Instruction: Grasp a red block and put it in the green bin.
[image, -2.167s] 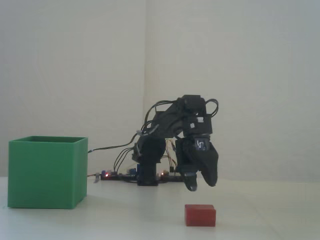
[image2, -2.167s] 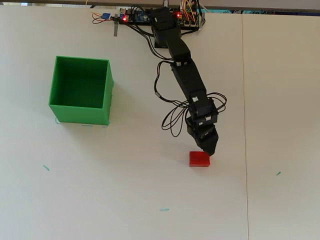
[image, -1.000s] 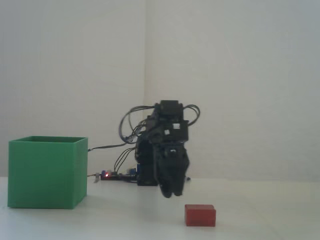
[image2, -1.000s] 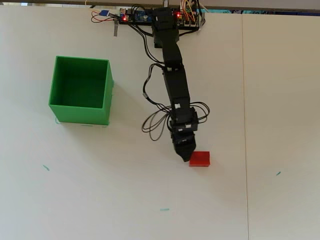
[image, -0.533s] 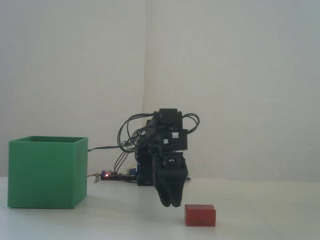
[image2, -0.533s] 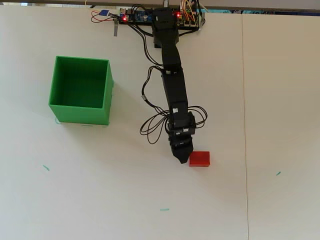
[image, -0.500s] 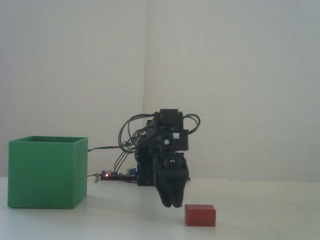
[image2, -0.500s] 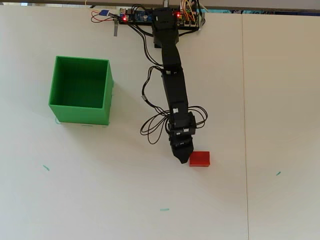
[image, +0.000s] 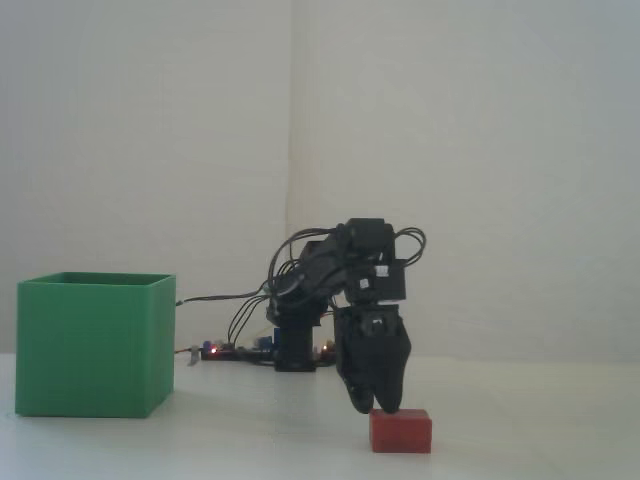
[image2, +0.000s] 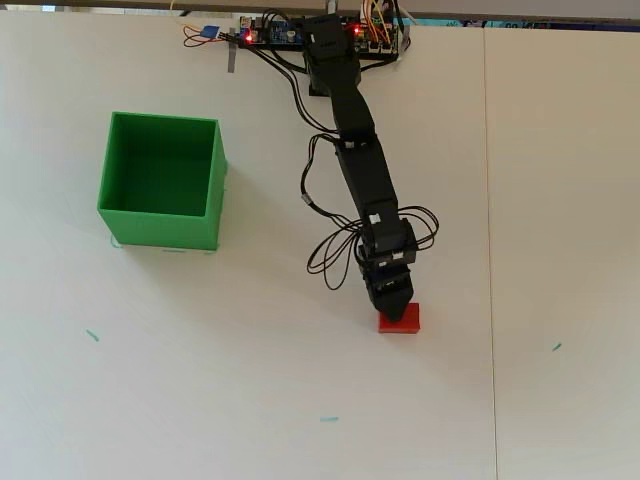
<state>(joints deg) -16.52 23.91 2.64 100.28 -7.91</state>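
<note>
Gripper (image: 376, 408): swung back from beside the block to right above its far edge, tips low; parted or closed, cannot tell.
Red block (image2: 401, 322): directly under the tips, flat on the table (image2: 250, 400), unmoved, not yet gripped.
Green bin (image2: 118, 215): well off to the left in the overhead view, empty.
Meaning: realigned after drifting aside; descent and closing likely next.
</note>
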